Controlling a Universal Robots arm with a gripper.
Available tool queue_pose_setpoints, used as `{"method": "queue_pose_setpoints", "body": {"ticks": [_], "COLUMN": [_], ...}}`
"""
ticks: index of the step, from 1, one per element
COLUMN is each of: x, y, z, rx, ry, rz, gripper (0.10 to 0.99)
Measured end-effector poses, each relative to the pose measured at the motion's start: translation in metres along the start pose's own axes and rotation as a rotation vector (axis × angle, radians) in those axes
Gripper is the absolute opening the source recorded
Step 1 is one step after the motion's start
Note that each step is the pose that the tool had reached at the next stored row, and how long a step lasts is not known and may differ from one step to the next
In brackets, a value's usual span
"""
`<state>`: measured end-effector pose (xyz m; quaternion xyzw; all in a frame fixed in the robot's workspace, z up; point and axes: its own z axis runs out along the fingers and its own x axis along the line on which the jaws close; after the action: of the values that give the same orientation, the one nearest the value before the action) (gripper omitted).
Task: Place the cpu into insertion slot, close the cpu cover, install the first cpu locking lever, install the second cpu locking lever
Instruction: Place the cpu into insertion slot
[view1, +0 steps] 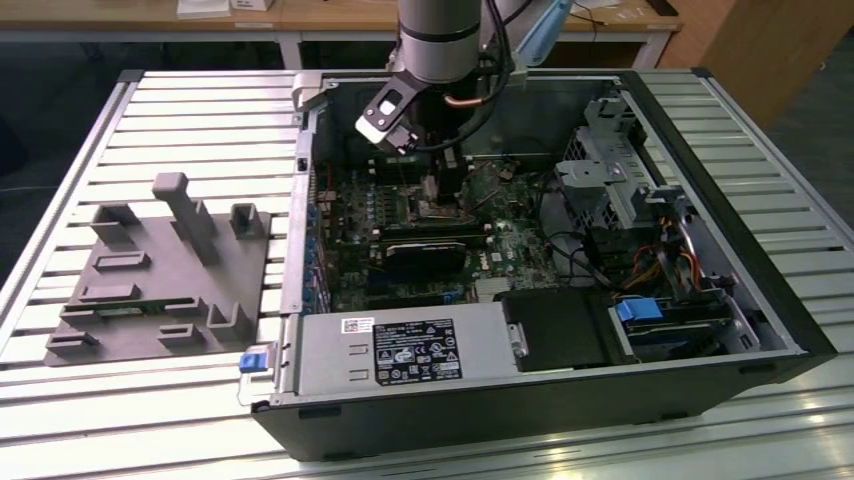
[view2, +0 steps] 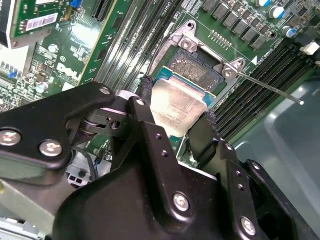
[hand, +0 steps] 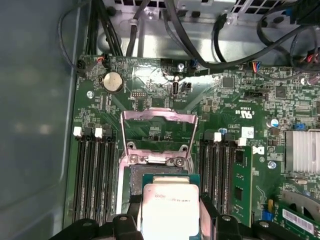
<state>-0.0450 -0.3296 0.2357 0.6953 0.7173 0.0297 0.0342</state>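
Black gripper (view2: 178, 104) fingers pinch the cpu (view2: 175, 112) by two opposite edges. It hangs just over the insertion slot (view2: 192, 70), covering only part of it; the cpu cover (hand: 159, 116) stands open. Risk: lowered off-register or tilted, it could crush socket contacts.

In the exterior view an open computer case (view1: 534, 420) lies on the slatted desk (view1: 200, 110). A grey moulded fixture (view1: 160, 270) sits at its nine o'clock; the power supply (view1: 400, 350) fills the case's six o'clock.
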Motion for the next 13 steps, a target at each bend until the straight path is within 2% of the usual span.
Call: {"method": "queue_pose_setpoints", "body": {"ticks": [3, 7, 8, 9, 13], "x": [0.0000, 0.0004, 0.0017, 0.0026, 0.0032], "y": [-0.0001, -0.0007, -0.0017, -0.0021, -0.0027], "z": [0.0012, 0.0071, 0.0138, 0.0169, 0.0192], "rx": [0.000, 0.000, 0.000, 0.000, 0.000], "ry": [-0.0058, -0.0063, -0.0064, -0.0062, -0.0067], "rz": [0.000, 0.000, 0.000, 0.000, 0.003], "gripper": [0.541, 0.541, 0.541, 0.541, 0.541]}}
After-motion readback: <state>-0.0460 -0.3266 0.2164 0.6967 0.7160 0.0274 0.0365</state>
